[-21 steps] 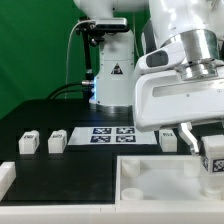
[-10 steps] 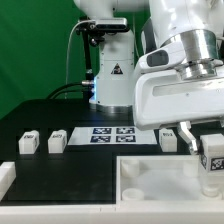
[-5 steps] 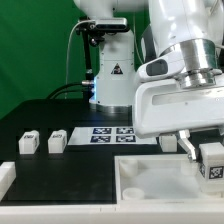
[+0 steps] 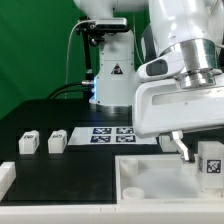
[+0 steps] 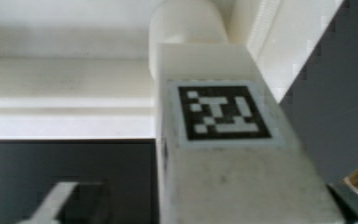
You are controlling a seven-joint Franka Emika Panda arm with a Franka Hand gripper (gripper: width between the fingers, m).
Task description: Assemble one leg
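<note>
Now end effector (image 4: 199, 152) sits clamped on the leg (image 4: 210, 160) over tray (image 4: 140, 178) corner; my worry: any tilt/misalign in grip could jam it on insertion.

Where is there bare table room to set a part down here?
Bare black table lies in front of the two loose legs and the marker board, left of the white tray in the exterior view. That view's right is crowded: the hand grips a leg by the tray.
</note>
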